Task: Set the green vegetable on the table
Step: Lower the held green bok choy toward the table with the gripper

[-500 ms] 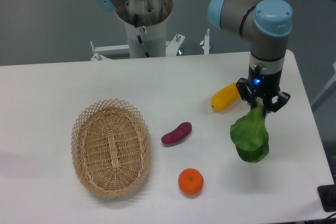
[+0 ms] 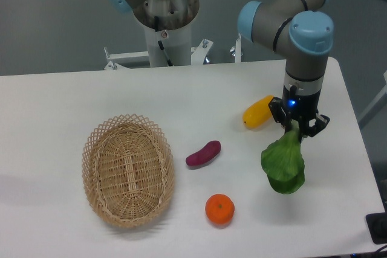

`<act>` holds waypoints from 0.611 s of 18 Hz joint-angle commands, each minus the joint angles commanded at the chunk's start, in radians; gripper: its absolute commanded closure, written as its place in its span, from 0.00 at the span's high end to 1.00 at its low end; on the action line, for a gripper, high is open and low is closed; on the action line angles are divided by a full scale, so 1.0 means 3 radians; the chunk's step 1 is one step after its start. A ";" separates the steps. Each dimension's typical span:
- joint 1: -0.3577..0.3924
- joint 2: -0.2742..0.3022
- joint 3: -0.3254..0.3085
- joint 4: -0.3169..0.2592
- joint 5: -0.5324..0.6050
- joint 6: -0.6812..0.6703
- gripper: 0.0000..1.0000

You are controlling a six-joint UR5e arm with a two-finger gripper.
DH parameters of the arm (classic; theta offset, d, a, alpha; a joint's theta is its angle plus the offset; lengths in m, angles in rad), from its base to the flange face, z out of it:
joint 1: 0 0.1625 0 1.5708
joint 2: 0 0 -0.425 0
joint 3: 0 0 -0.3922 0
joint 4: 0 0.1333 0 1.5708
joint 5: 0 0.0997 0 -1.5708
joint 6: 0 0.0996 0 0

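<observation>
The green vegetable [image 2: 283, 164] hangs leaf-down from my gripper [image 2: 296, 128], which is shut on its upper stalk end. It dangles over the right part of the white table [image 2: 72, 95], and its lower edge is close to the tabletop; contact cannot be told. The stalk end is hidden between the fingers.
A yellow oblong vegetable [image 2: 258, 112] lies just left of the gripper. A purple sweet potato [image 2: 203, 153] and an orange [image 2: 219, 209] lie mid-table. An oval wicker basket [image 2: 127, 169] stands at the left. The table's right edge is near the gripper.
The gripper with the green vegetable has barely moved. The other objects have not moved.
</observation>
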 joint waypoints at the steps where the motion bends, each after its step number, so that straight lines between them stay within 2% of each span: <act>1: -0.0025 -0.0046 -0.0005 0.0077 0.0030 -0.0036 0.39; 5: -0.0189 -0.0286 -0.0005 0.0429 0.0179 -0.0352 0.39; 7: -0.0250 -0.0383 -0.0005 0.0456 0.0250 -0.0495 0.39; 11: -0.0286 -0.0430 -0.0051 0.0461 0.0276 -0.0506 0.39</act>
